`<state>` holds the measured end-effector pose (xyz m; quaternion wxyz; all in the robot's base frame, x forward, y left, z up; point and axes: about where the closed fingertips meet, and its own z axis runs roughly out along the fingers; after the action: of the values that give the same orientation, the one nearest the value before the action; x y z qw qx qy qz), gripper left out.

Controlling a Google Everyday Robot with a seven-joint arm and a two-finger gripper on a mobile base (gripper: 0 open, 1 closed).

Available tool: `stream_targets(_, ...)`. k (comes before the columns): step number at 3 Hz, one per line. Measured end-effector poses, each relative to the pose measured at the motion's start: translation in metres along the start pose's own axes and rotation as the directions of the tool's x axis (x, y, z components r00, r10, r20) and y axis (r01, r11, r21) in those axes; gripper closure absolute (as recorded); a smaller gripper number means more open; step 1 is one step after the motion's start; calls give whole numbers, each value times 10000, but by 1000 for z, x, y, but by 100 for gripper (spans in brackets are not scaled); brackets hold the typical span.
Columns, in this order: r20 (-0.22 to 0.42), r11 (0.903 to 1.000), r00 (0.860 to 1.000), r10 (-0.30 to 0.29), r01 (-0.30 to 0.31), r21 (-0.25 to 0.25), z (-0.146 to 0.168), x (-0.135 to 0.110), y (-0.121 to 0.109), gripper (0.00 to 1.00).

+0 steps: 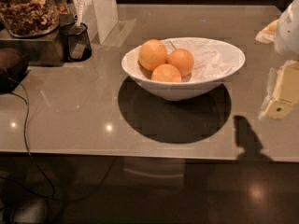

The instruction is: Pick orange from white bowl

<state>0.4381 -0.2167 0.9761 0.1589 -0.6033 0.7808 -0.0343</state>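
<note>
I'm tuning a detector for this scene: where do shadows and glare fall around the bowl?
Camera view: overhead light puts a dark round shadow on the table beneath the bowl; the gripper, at the right edge, throws a smaller shadow near the table's front; small glare spots dot the table's left; the oranges look evenly lit.

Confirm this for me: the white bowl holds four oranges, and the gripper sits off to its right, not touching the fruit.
Wrong on the count. The camera view shows the bowl holding three oranges, not four: the orange at the back left and two smaller ones. The rest stands: the gripper sits off to the bowl's right, not touching the fruit.
</note>
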Motion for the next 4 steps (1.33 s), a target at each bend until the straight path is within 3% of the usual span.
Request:
stream_targets(1, 7, 10000, 10000, -3, 3, 2, 0, 0, 0, 0)
stream_targets(2, 706, 9994, 9970, -312, 302, 153, -2, -17, -9, 0)
stream_targets(3, 1942, 9956, 9766, -923, 941, 0, 1, -62, -31, 0)
stream_targets(4, 3058, 9878, 9421, -1378, 1535, -279, 2, -118, -57, 0)
